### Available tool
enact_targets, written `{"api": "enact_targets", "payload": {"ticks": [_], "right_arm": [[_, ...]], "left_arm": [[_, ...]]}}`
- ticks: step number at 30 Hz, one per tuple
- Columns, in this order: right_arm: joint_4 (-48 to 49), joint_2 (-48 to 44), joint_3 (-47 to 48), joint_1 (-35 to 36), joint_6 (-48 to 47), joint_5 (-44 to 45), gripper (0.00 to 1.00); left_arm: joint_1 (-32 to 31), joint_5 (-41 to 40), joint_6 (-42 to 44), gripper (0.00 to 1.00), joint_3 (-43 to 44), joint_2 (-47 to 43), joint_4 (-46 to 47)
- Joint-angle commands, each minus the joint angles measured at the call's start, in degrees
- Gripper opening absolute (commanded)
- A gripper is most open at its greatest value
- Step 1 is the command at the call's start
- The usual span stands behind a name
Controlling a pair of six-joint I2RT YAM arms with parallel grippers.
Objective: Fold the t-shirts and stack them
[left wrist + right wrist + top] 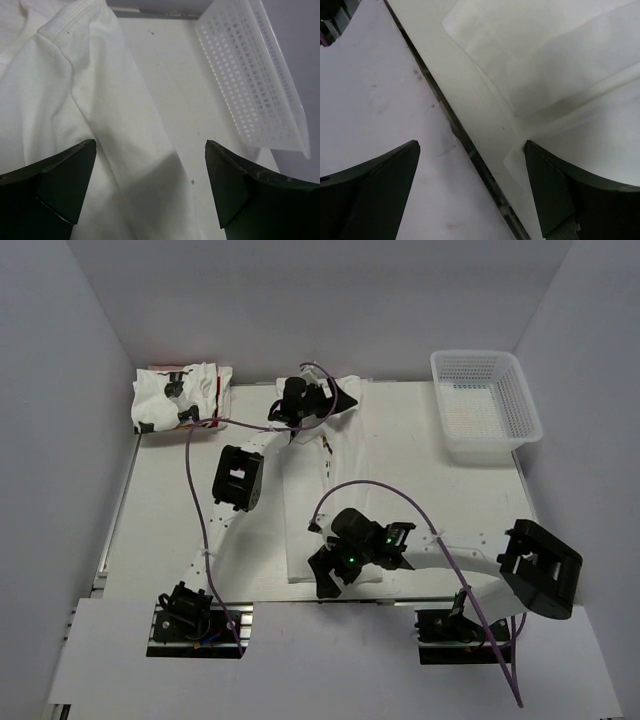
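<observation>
On the white table (pixel 170 510) we see a long white t-shirt (pixel 325 510). It is folded into a narrow strip and lies flat in the middle. We tell every place from this strip.

At the far end of the strip our left gripper (pixel 150 145) hangs over the cloth. Its fingers are spread wide and nothing is between them. A stitched hem (pixel 70 20) shows on the cloth under it.

At the near end of the strip our right gripper (pixel 470 145) hangs low. Its fingers are spread wide too, and they hold nothing. Under it we see a corner of the strip beside a dark crack (pixel 452 125) at the table's near edge.

Far to the left of the strip, in the back corner, sits a small pile of folded t-shirts (pixel 180 398) with black and red prints. Far to the right of the strip, at the back, stands a white mesh basket (pixel 475 445).

Plain pale grey walls (pixel 300 300) stand around the table on three sides.
</observation>
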Motion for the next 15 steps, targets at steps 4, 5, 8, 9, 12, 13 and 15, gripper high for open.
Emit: {"api": "enact_targets", "payload": {"ticks": [4, 5, 8, 9, 12, 13, 15], "right_arm": [[-5.8, -11.6, 1.5, 0.7, 1.2, 13.3, 0.90], [-5.5, -15.1, 1.2, 0.5, 3.7, 14.1, 0.90], [-3.3, -21.4, -2.4, 0.2, 7.6, 18.5, 0.90], [-3.3, -25.4, -3.8, 0.1, 10.8, 20.7, 0.90], [-8.8, -30.2, -5.2, -0.2, 17.6, 29.5, 0.90], [-10.5, -30.8, -5.2, -0.3, 19.0, 31.4, 0.90], [-16.5, -33.0, -5.5, -0.8, 23.2, 37.4, 0.90]], "left_arm": [[-1.8, 6.5, 2.3, 1.00, -3.3, -13.9, -2.1], [-1.8, 6.5, 2.9, 1.00, -6.6, -16.7, -2.1], [-1.8, 5.3, 5.9, 1.00, -7.3, -25.3, -7.9], [-1.8, 5.3, 6.7, 1.00, -7.3, -26.8, -9.7], [-1.8, 6.0, 11.4, 1.00, -8.3, -34.0, -20.5], [-1.8, 5.3, 13.1, 1.00, -13.0, -36.8, -23.7], [-2.4, 1.1, 16.2, 1.00, -21.4, -47.8, -30.8]]}}
